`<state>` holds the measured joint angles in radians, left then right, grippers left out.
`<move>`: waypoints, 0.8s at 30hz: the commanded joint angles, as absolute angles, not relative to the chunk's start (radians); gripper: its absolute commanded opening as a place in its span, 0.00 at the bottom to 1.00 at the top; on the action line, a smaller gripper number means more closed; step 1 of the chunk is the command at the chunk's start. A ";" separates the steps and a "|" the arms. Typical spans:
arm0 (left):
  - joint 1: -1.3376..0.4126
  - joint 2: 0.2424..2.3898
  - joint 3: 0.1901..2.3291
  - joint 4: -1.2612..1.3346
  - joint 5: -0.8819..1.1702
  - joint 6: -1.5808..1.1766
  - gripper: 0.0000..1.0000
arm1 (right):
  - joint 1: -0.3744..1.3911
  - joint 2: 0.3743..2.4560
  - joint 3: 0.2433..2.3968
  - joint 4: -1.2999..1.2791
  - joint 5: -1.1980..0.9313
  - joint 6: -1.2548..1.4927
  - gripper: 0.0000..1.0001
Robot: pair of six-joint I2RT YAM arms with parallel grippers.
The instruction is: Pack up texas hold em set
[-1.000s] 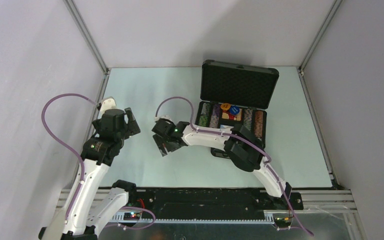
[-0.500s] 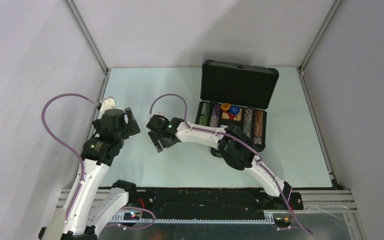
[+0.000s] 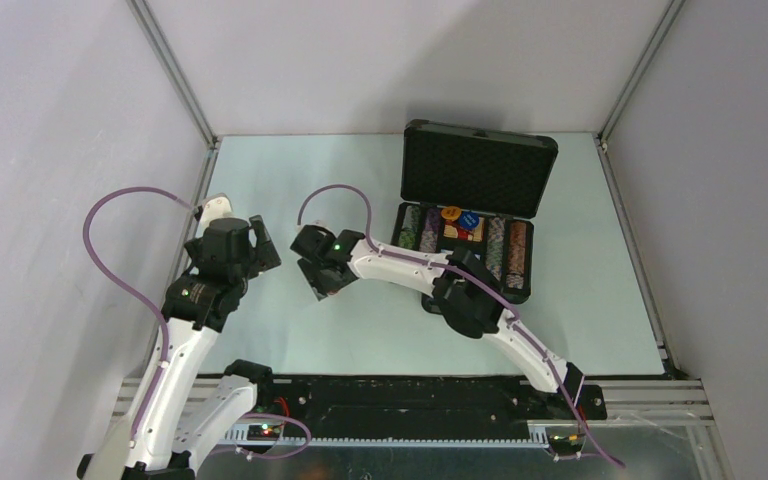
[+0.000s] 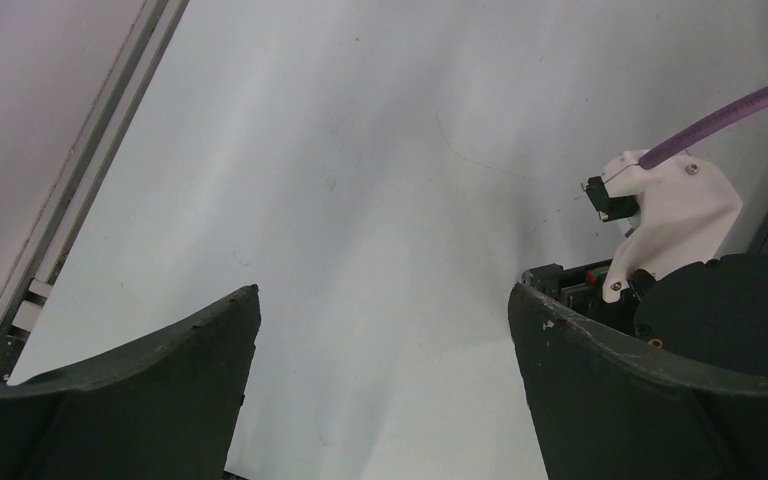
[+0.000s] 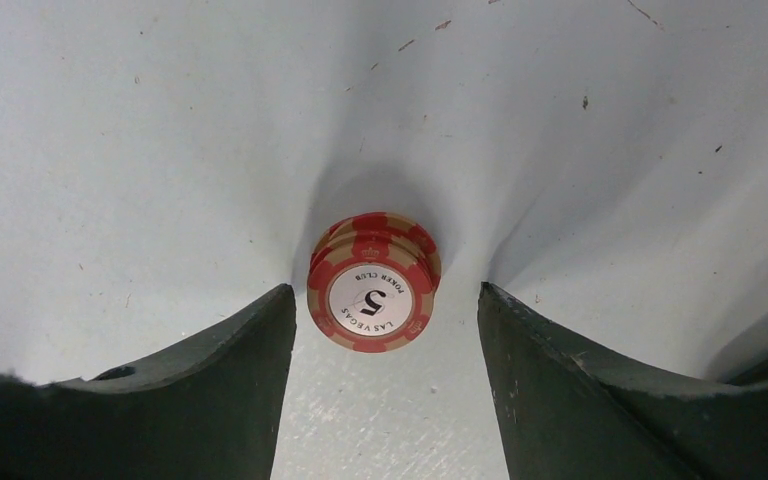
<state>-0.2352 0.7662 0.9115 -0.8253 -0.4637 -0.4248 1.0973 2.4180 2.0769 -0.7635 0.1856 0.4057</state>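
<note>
So the right claw (image 5: 383, 300) is part open, down at the pale counter (image 3: 290, 180). Its fingers are straddling a little stack of red-and-white round poker chips (image 5: 372, 290) without touching them. That's well left of the black rectangular case (image 3: 478, 172), which is sitting open just right of the middle with its multicoloured chip rows (image 3: 518, 248) inside. The left claw (image 4: 382, 300) is gaping wide, gripping nothing. What I'm worrying about: the stack is looking slightly skewed and sitting nearer one finger. A squeeze is probably going to shove it sideways or shear the top chip off, sending a loose chip rolling across the counter.
</note>
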 commanded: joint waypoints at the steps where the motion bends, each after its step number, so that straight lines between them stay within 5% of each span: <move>1: -0.226 0.765 0.907 -0.804 -0.464 -0.411 0.98 | 1.095 2.499 2.097 -0.822 0.129 0.400 0.72; 8: -0.226 0.766 0.910 -0.805 -0.462 -0.410 0.98 | 1.113 2.533 2.158 -0.849 0.128 0.389 0.73; 24: -0.226 0.766 0.909 -0.805 -0.460 -0.411 0.98 | 1.115 2.554 2.166 -0.882 0.126 0.386 0.56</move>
